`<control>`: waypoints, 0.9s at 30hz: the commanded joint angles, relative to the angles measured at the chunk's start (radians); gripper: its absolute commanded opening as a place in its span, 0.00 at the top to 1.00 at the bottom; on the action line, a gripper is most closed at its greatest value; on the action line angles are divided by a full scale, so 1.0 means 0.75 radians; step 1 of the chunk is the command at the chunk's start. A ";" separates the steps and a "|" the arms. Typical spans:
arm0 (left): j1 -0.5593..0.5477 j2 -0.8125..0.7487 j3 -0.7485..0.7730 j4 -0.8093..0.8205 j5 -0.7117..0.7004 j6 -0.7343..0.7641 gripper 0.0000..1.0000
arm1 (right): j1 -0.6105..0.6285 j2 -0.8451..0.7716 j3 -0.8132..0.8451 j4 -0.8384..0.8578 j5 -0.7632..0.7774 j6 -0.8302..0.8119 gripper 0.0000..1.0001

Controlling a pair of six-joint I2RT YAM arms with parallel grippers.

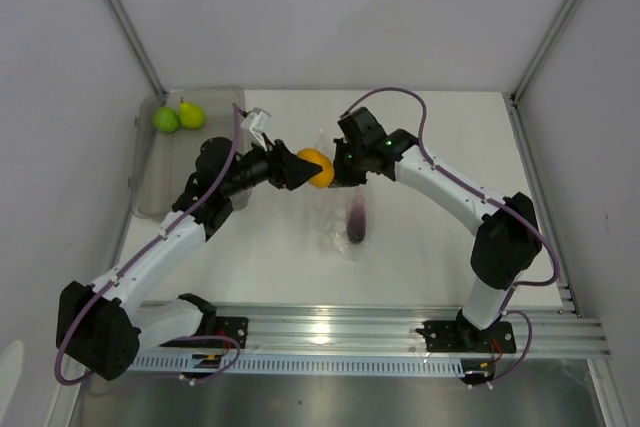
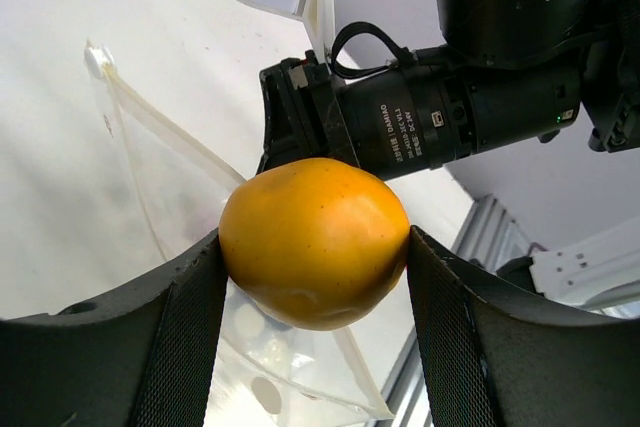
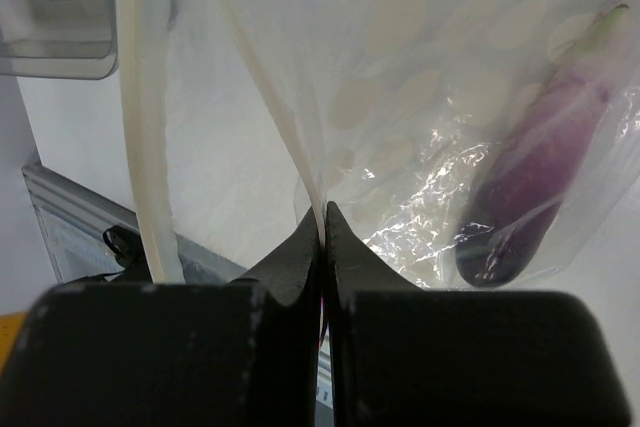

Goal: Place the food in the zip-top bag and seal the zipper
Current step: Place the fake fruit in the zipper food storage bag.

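Nearest us, both arm bases sit on the rail (image 1: 380, 332) at the table's (image 1: 450, 247) near edge. The left arm rises from the lower left and reaches right toward the centre. The right arm climbs to an elbow at the right and folds back leftward, so the two wrists face each other over the middle of the table.

The left gripper (image 1: 300, 169) holds the orange (image 2: 315, 242) clamped between its two mesh-faced fingers (image 2: 185, 332), off the table and just beside the bag's mouth. The right gripper (image 3: 322, 222) has its jaws pressed together on one zipper strip (image 3: 252, 67), lifting that lip; the other lip hangs apart to the left.

The bag (image 1: 330, 227) lies between the grippers and the rail side, with the eggplant (image 3: 520, 187) inside it, seen through the plastic.

In the left wrist view, a black cylinder (image 2: 440, 122) of the right arm stands directly behind the orange. We read "DAMIAO" in white on it; the smaller lines are illegible.

Farther off, at the table's far left, the grey bin (image 1: 150, 192) holds the green fruit (image 1: 166, 119) and the pear (image 1: 191, 114), touching each other in its far end.
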 commanded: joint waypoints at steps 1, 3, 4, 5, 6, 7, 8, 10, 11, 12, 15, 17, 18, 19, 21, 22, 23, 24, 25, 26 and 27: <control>-0.072 0.051 0.066 -0.146 -0.153 0.190 0.99 | 0.025 -0.076 0.001 0.104 -0.089 0.053 1.00; -0.088 0.059 0.070 -0.172 -0.212 0.215 0.99 | 0.027 -0.084 0.001 0.100 -0.085 0.053 1.00; -0.094 0.065 0.074 -0.172 -0.214 0.217 0.99 | 0.027 -0.086 0.001 0.100 -0.087 0.051 1.00; -0.100 0.078 0.077 -0.188 -0.243 0.215 0.99 | 0.027 -0.092 0.001 0.100 -0.089 0.051 1.00; -0.104 0.084 0.083 -0.210 -0.265 0.211 0.99 | 0.025 -0.094 0.003 0.102 -0.093 0.053 1.00; -0.109 0.088 0.079 -0.223 -0.280 0.202 1.00 | 0.023 -0.098 0.003 0.104 -0.095 0.057 1.00; -0.109 0.090 0.070 -0.213 -0.286 0.198 0.99 | 0.019 -0.102 0.003 0.104 -0.095 0.059 1.00; -0.109 0.084 0.040 -0.190 -0.296 0.174 0.99 | 0.010 -0.115 0.003 0.112 -0.111 0.063 1.00; -0.107 0.086 0.028 -0.180 -0.296 0.168 0.99 | 0.008 -0.117 0.003 0.120 -0.122 0.065 1.00; -0.109 0.092 0.023 -0.174 -0.294 0.158 0.99 | 0.006 -0.123 0.003 0.124 -0.126 0.069 1.00; -0.109 0.082 -0.019 -0.101 -0.267 0.115 0.99 | 0.002 -0.121 0.001 0.124 -0.132 0.071 1.00; -0.109 0.090 -0.040 -0.053 -0.243 0.098 0.99 | 0.002 -0.121 -0.005 0.128 -0.148 0.073 1.00; -0.111 0.100 -0.024 -0.073 -0.239 0.096 0.99 | 0.004 -0.121 -0.006 0.136 -0.148 0.075 1.00; -0.121 0.120 -0.005 -0.086 -0.229 0.102 0.99 | 0.002 -0.125 -0.014 0.140 -0.150 0.078 1.00; -0.137 0.125 -0.001 -0.084 -0.233 0.114 1.00 | 0.002 -0.127 -0.018 0.147 -0.156 0.082 1.00; -0.145 0.127 0.001 -0.088 -0.241 0.119 0.99 | 0.000 -0.127 -0.018 0.147 -0.156 0.082 1.00; -0.149 0.129 0.001 -0.092 -0.251 0.125 0.99 | 0.000 -0.127 -0.018 0.145 -0.154 0.086 1.00; -0.164 0.133 0.013 -0.104 -0.263 0.139 0.99 | 0.000 -0.127 -0.018 0.145 -0.150 0.088 1.00; -0.170 0.137 0.017 -0.141 -0.288 0.149 0.99 | 0.002 -0.127 -0.010 0.139 -0.138 0.088 1.00; -0.178 0.149 0.023 -0.163 -0.308 0.157 0.99 | 0.002 -0.127 -0.001 0.114 -0.126 0.088 1.00; -0.198 0.155 0.040 -0.196 -0.335 0.180 0.99 | 0.004 -0.125 0.009 0.094 -0.112 0.084 1.00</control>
